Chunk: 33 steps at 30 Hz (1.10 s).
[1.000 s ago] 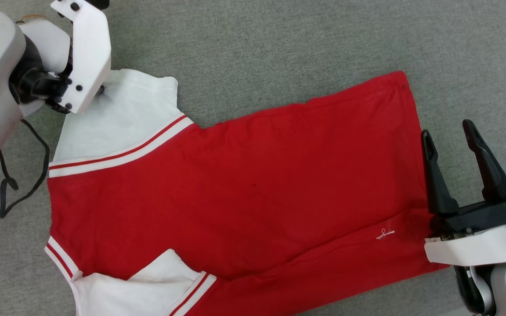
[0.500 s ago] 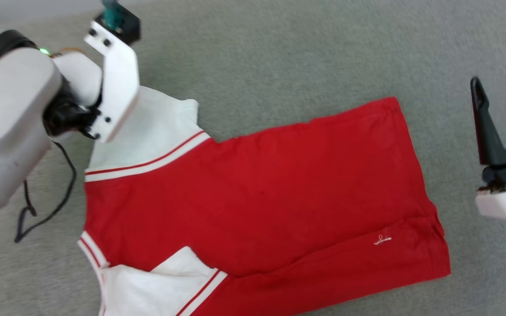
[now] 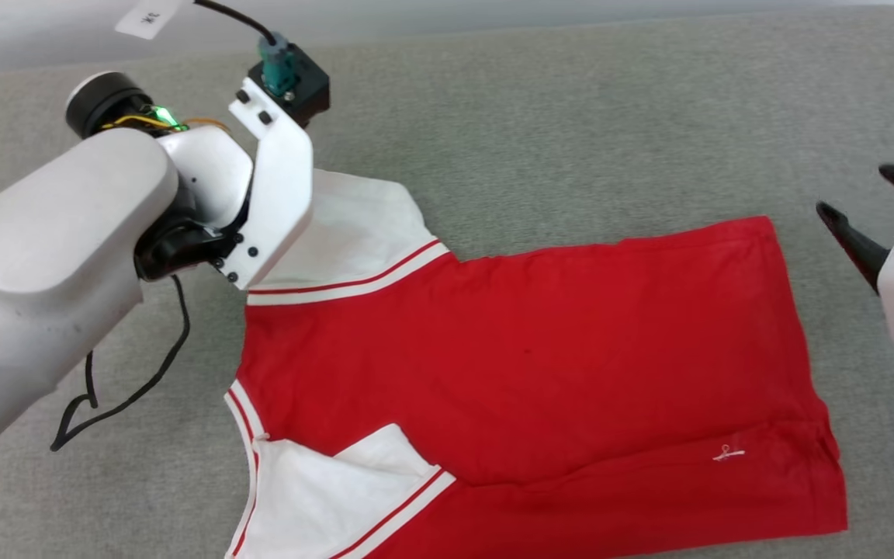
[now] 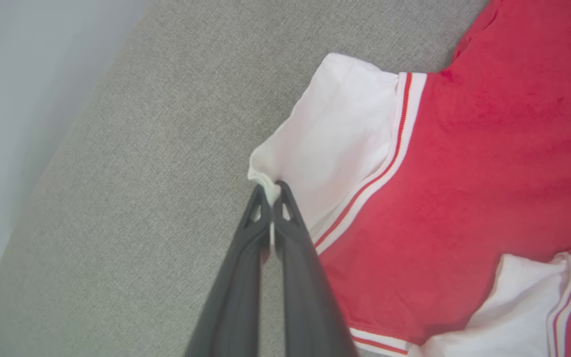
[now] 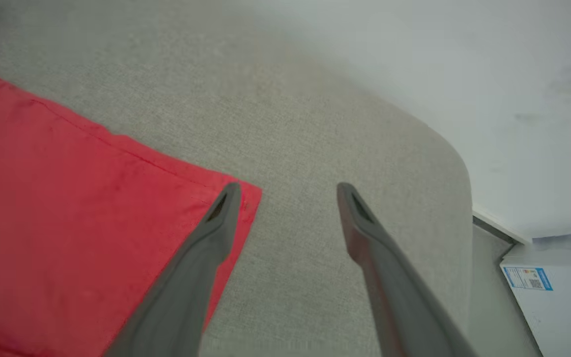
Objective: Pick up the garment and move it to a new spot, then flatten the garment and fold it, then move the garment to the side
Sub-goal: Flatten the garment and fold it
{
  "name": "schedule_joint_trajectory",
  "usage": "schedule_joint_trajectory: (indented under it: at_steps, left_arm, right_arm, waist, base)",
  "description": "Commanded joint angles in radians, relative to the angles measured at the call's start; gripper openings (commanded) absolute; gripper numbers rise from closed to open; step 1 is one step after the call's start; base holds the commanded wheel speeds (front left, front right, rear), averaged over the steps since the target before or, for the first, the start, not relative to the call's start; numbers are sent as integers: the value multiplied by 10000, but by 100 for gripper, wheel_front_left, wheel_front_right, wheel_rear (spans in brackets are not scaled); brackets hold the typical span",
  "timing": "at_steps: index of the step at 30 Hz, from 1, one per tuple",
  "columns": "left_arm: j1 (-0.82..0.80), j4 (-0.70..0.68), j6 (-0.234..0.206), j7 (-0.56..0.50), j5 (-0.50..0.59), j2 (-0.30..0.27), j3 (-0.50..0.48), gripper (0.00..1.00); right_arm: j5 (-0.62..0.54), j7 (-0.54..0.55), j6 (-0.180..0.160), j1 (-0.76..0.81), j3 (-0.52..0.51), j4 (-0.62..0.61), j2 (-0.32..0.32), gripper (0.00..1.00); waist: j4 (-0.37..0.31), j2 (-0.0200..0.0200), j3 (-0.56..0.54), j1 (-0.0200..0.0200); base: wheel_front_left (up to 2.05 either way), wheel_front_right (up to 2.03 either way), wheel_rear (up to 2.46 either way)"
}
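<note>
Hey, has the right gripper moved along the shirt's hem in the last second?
Yes. Against the garment hem, the right gripper has gone from beside the white mark up the head view to the hem's far corner, jaws open.

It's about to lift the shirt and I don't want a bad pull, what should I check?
1. Grip of left tool on white sleeve: ok, pinched at its edge.
2. Grip of right tool on garment: not ok, jaws open, holding nothing.
3. Aim of right tool at hem corner: not ok, gap over grey surface beside it.
4. Flatness of second sleeve: cannot tell, cut off.
5. Arm's black cable clear of garment: ok.
</note>
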<state>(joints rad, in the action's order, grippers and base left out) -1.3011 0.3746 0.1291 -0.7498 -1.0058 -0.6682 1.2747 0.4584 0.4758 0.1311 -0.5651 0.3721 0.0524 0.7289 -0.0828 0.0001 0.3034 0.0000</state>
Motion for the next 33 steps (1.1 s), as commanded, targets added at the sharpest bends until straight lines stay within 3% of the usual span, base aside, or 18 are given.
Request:
schedule_joint_trajectory:
  at_steps: [1,6,10,19,25,26,27,33]
  left_arm:
    - [-19,-113,-5,109,93,68,8,0]
    - [-238,-391,-5,256,192,185,33,0]
    - [-429,-562,-4,365,267,324,37,0]
    - [-875,-792,-4,557,312,419,56,0]
    - [-999,-856,-4,622,401,503,64,0]
    - [-979,-848,-4,640,422,505,63,0]
    - [-951,-832,-4,657,440,502,64,0]
    - [-611,-646,-4,897,362,388,62,0]
  right_arm:
    - [472,709,-8,-476,387,130,320,100]
    - [1882,3115,-8,-1747,1820,551,1080,100]
    - [2705,4367,-8,-2521,2421,1031,1248,100]
    - [3163,4730,-8,-3242,2883,2422,714,100]
    - [3425,4792,-6,-2797,3896,2900,639,100]
    - [3475,4716,-6,-2760,3997,2955,620,58]
    - [3537,4561,-6,-2766,3991,3026,604,2]
    - [3714,3479,-8,-3109,3996,3055,590,0]
  waist:
    - [172,-1,119,0]
    - [543,-1,510,0]
    - [836,-1,850,0]
    - [1293,-1,1575,0]
    - [1395,-1,1869,0]
    - [1383,-1,1888,0]
    - [1369,-1,1899,0]
    - [1200,-1,1525,0]
  base:
    - [0,0,0]
    - [0,0,0]
    - [0,0,0]
    - [0,0,0]
    - [0,0,0]
    - [0,0,0]
    - [0,0,0]
    - [0,0,0]
